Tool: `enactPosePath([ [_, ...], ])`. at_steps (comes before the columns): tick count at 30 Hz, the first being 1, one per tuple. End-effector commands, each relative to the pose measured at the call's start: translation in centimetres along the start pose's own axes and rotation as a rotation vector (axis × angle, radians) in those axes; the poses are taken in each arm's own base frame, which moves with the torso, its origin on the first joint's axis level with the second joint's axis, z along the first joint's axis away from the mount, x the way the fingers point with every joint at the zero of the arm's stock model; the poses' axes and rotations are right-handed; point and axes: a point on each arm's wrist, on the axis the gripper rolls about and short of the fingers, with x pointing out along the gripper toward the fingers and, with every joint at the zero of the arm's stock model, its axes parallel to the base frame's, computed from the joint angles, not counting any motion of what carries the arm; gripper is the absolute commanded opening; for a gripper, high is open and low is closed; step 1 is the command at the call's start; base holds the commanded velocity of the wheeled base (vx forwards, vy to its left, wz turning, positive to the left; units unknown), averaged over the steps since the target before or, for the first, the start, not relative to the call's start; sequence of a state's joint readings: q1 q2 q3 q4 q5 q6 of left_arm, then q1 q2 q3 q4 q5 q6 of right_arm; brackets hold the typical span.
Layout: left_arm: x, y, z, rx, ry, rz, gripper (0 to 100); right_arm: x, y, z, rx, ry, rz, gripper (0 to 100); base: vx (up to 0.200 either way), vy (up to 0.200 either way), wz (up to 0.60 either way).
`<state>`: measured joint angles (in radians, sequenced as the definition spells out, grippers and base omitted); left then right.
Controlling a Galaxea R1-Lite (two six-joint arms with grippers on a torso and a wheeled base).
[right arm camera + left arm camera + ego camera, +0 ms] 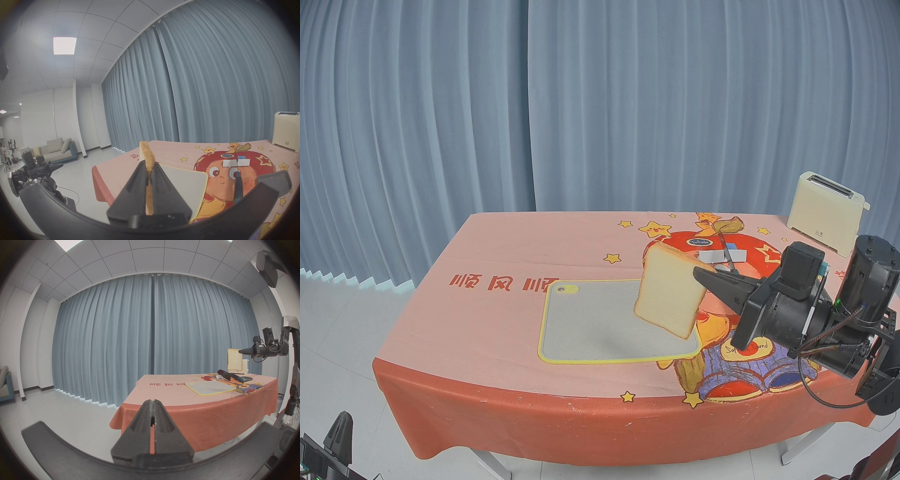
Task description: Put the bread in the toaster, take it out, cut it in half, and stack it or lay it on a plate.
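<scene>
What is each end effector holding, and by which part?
The right end effector pinches the bread slice by one crust edge, above the cutting board. The left end effector is shut, holding nothing.

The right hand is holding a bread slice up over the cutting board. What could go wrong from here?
1. The right hand grips the bread slice by one edge, tilted in the air above the cutting board; soft bread might tear or slip out.
2. The knife lies on the table between the board and the toaster; a low pass toward the toaster could knock it.
</scene>
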<state>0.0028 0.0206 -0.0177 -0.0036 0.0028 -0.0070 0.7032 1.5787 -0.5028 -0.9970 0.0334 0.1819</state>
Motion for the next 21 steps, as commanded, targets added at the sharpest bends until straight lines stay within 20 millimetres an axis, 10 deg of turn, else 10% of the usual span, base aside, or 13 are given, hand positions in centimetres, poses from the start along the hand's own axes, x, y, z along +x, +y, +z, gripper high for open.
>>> enactPosePath([
  [1,0.1,0.0,-0.5,0.001,0.019,0.001,0,0.4,0.0,-0.4,0.003,0.018,0.000,0,0.000,0.000,0.00],
  [21,0.1,0.0,-0.5,-0.001,0.019,0.001,0,1.8,0.8,-1.9,0.067,0.064,-0.026,0,0.000,0.000,0.00],
])
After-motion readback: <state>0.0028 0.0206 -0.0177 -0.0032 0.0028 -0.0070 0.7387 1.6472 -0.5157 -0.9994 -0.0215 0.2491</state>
